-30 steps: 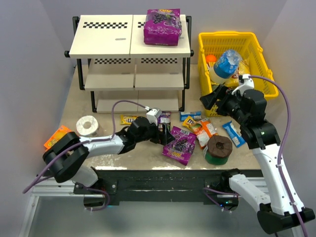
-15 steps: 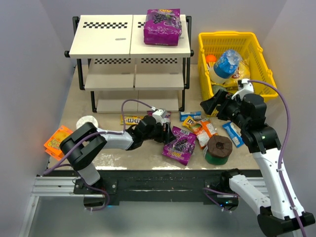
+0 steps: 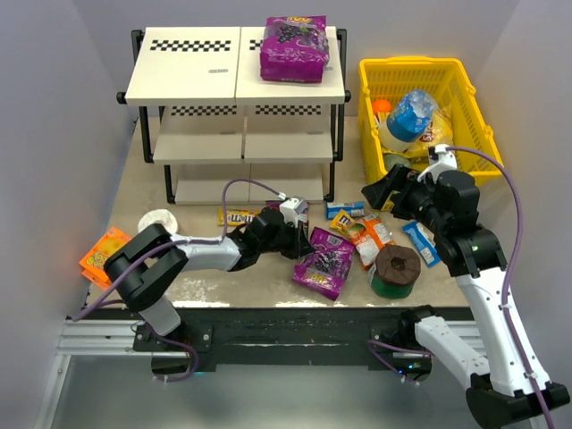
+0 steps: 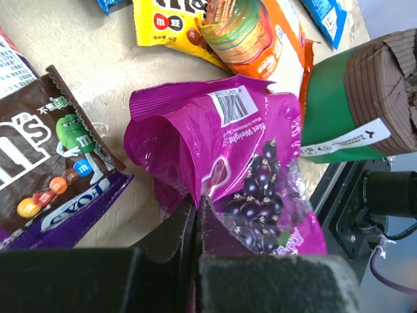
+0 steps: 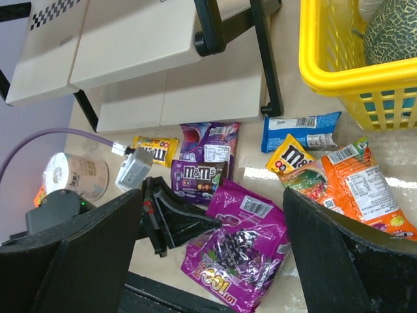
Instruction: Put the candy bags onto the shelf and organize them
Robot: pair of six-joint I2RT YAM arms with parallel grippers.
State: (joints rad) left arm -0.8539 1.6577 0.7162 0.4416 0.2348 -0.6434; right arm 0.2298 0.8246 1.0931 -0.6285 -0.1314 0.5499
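Near the counter's front edge, the left gripper (image 4: 197, 210) was clamped on a fold of the large purple bag (image 4: 257, 153) — a shallow bite on glossy film, so lifting toward the shelf (image 3: 192, 80) at the back edge might let it slip. The right gripper (image 3: 379, 185) hung spread.
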